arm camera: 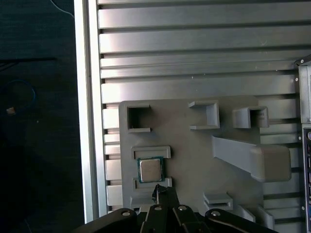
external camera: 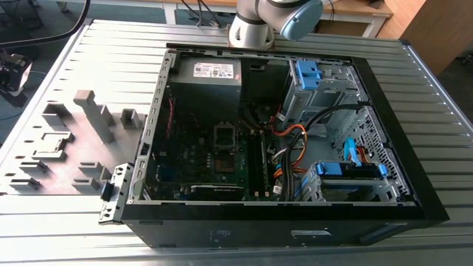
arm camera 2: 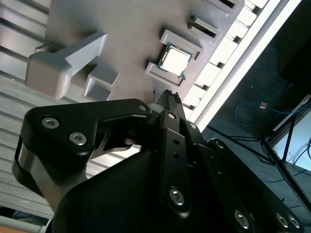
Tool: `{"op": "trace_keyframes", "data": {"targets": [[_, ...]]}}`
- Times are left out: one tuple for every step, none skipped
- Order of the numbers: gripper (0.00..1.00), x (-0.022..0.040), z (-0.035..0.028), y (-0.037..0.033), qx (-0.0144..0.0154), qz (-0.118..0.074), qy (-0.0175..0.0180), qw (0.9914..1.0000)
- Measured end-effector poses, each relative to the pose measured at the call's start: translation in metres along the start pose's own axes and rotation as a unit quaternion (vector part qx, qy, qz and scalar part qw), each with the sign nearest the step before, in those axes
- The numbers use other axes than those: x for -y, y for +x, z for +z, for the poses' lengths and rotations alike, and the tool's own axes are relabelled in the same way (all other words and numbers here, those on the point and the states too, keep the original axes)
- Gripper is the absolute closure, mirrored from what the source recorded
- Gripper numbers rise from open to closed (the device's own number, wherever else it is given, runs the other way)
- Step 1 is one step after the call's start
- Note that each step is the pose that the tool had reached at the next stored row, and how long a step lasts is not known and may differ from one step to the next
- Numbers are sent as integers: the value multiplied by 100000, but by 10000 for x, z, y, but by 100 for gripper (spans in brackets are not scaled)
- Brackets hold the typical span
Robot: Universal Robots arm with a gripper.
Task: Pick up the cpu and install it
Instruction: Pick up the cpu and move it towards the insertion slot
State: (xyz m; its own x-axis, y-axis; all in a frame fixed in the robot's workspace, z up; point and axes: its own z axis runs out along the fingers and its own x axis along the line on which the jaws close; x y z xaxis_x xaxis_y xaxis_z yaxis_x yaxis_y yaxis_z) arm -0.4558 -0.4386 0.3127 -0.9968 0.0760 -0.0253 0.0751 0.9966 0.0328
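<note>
The cpu (arm camera: 149,169) is a small square chip with a dull silver top. It lies flat in a bracketed nest on the grey fixture plate (arm camera: 194,160). My gripper (arm camera: 163,192) hangs above the plate, its black tip close beside the chip's nest and apart from it. In the second wrist view the cpu (arm camera 2: 175,60) sits just beyond the gripper (arm camera 2: 170,97) tip. In the exterior view the cpu (external camera: 54,145) rests on the plate (external camera: 74,166), to the left of the open PC case (external camera: 384,138). The motherboard socket (external camera: 225,160) lies inside the case.
The fixture plate carries several raised grey blocks, among them a tall angled post (external camera: 96,113). The slatted metal table (external camera: 414,72) ends near the plate, with dark floor past its edge (arm camera: 90,121). Inside the case are cables (external camera: 292,138), blue drive bays (external camera: 347,169) and a power supply (external camera: 207,83).
</note>
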Motion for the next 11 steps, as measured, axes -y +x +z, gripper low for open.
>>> {"op": "trace_keyframes", "data": {"targets": [[89,0,0,0,-2,-2,2,100000],[89,0,0,0,1,-1,-1,100000],[89,0,0,0,1,-3,-1,100000],[89,0,0,0,2,-4,0,100000],[89,1,0,0,-1,-2,1,100000],[83,1,0,0,0,-3,0,100000],[77,1,0,0,0,-1,0,100000],[77,1,0,0,1,-2,1,100000],[71,1,0,0,0,-2,-1,100000],[65,1,0,0,1,-3,-1,100000],[65,1,0,0,0,-2,0,100000]]}}
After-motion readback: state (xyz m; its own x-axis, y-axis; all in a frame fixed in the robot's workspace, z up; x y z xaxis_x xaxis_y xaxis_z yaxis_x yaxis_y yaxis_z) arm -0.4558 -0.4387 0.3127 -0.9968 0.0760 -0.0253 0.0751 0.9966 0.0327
